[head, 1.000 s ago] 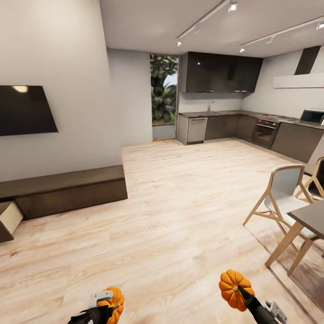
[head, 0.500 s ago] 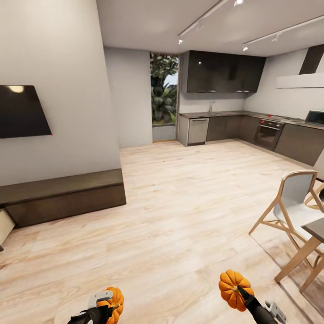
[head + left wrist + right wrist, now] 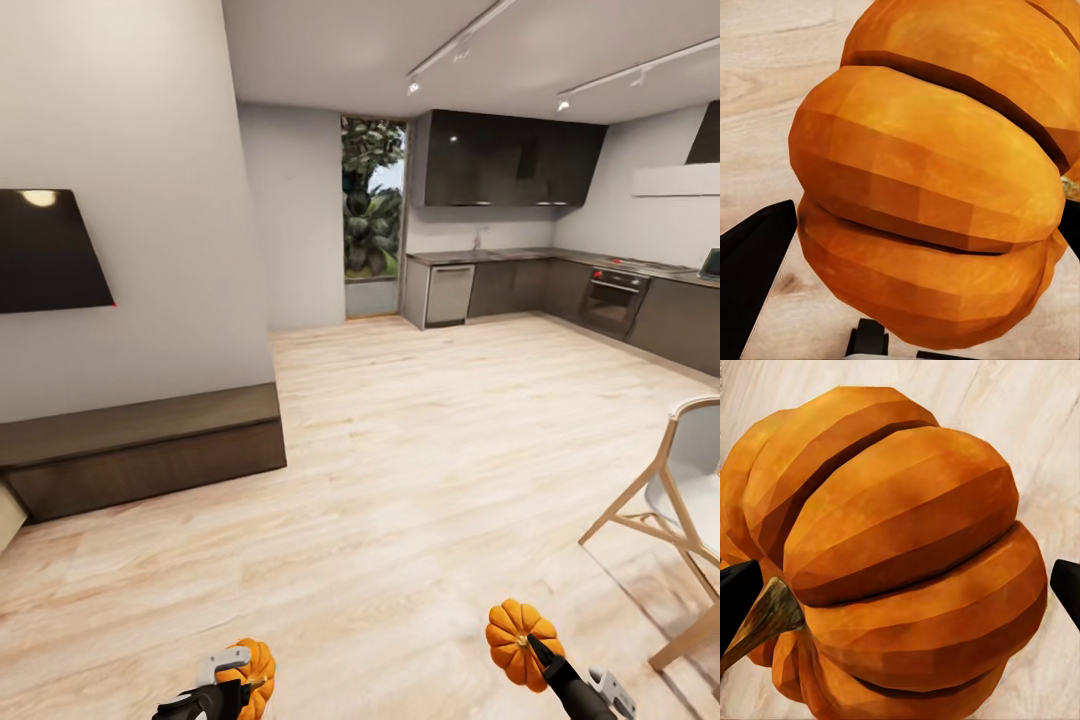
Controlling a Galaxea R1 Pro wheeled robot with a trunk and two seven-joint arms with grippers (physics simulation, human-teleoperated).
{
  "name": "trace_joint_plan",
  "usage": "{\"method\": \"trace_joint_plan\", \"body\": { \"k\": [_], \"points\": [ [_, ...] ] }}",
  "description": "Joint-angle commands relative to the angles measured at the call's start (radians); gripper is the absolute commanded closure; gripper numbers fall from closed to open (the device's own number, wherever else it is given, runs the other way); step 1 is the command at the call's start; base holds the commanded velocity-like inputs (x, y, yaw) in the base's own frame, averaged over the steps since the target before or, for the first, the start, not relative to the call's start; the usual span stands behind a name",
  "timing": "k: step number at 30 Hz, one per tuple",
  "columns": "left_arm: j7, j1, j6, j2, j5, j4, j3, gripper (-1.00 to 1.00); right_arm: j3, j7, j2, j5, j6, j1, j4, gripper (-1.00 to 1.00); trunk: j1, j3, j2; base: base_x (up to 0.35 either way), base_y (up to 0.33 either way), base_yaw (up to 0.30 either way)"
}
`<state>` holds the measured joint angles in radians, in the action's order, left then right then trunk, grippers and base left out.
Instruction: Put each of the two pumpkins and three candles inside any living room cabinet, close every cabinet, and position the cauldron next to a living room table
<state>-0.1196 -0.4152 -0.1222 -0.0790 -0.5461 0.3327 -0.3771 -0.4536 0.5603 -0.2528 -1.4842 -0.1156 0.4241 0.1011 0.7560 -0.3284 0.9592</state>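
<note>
Gripping one pumpkin (image 3: pixel 258 665) in left claw (image 3: pixel 240 682), another pumpkin (image 3: pixel 513 632) in right claw (image 3: pixel 535 648)

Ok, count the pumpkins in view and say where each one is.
2. One pumpkin is gripped in the left end effector, low over the wood floor. The other pumpkin is gripped in the right end effector, held slightly higher.

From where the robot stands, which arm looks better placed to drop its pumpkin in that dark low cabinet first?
Probably the left. The left gripper holds a pumpkin on the side where the cabinet stands, at the head view's left. The right gripper with the other pumpkin is farther away.
</note>
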Motion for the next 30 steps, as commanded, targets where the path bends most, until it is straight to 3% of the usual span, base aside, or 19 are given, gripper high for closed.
{"method": "trace_joint_plan", "body": {
  "k": [1,13,30],
  "points": [
    [-0.011,-0.001,-0.005,-0.001,-0.006,0.003,-0.009,1.00,-0.005,0.003,0.000,-0.007,-0.005,0.001,0.000,1.00,0.001,0.000,0.001,0.302,0.131,0.195],
    [-0.011,-0.001,-0.005,0.000,-0.008,0.003,-0.009,1.00,-0.005,0.003,0.000,-0.007,-0.005,0.001,0.000,1.00,0.001,0.011,0.001,0.295,0.159,0.224],
    [-0.011,-0.001,-0.005,-0.001,-0.008,0.003,-0.009,1.00,-0.005,0.003,0.004,-0.007,-0.006,0.001,0.000,1.00,0.001,0.012,0.001,0.284,0.175,0.015]
  ]
}}
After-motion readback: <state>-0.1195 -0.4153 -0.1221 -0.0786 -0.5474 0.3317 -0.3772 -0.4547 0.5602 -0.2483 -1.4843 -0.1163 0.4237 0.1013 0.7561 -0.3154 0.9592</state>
